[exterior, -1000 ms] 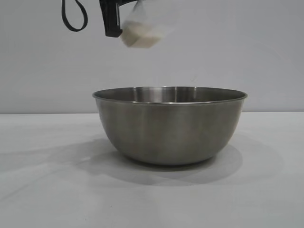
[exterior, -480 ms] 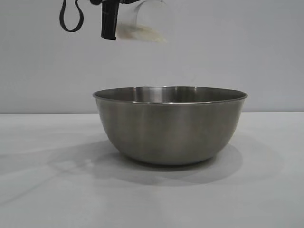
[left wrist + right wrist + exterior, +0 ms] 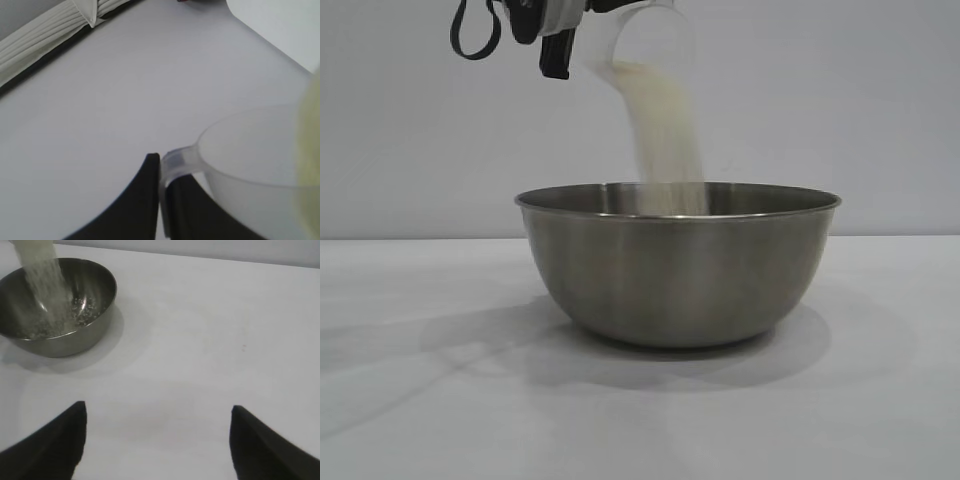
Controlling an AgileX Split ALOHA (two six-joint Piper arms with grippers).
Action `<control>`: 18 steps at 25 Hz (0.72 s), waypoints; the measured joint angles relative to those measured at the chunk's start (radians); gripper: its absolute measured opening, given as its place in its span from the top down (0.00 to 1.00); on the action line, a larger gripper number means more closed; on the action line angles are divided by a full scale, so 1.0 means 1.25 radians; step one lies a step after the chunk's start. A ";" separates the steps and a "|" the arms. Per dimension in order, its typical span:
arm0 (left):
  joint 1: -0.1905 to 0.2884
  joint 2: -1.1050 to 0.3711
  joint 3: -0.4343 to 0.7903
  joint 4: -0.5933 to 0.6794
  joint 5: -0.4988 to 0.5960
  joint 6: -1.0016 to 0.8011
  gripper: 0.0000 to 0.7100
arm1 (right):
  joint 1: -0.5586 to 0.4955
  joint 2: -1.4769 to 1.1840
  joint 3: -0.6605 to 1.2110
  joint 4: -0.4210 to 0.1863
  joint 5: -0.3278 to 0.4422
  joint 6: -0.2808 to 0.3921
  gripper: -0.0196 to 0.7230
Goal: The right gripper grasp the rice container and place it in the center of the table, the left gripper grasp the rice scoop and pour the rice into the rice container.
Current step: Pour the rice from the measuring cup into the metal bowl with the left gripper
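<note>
The steel rice container (image 3: pixel 678 265) stands on the white table (image 3: pixel 420 400) in the middle of the exterior view. High above its left side my left gripper (image 3: pixel 553 45) is shut on the handle of the clear rice scoop (image 3: pixel 645 35), which is tipped over. Rice (image 3: pixel 668 140) streams from the scoop into the bowl. In the left wrist view the scoop (image 3: pixel 255 160) has its handle clamped by my left gripper (image 3: pixel 162 167). My right gripper (image 3: pixel 157 412) hangs open over bare table, away from the rice container (image 3: pixel 75 335), where rice (image 3: pixel 47 285) lands inside.
A black cable loop (image 3: pixel 470 35) hangs beside the left gripper. White pleated fabric (image 3: pixel 45 35) lies along the far table edge in the left wrist view. Bare tabletop surrounds the bowl on all sides.
The scoop has tipped further over the last second, and rice that sat inside it now pours down into the bowl. The bowl and the right gripper have stayed put.
</note>
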 joint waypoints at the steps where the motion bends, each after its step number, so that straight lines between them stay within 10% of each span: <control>1: 0.000 0.000 0.000 0.000 0.000 0.013 1.00 | 0.000 0.000 0.000 0.000 0.000 0.000 0.25; 18: -0.003 0.000 0.000 0.019 -0.008 0.305 1.00 | 0.000 0.000 0.000 0.000 0.000 0.000 0.25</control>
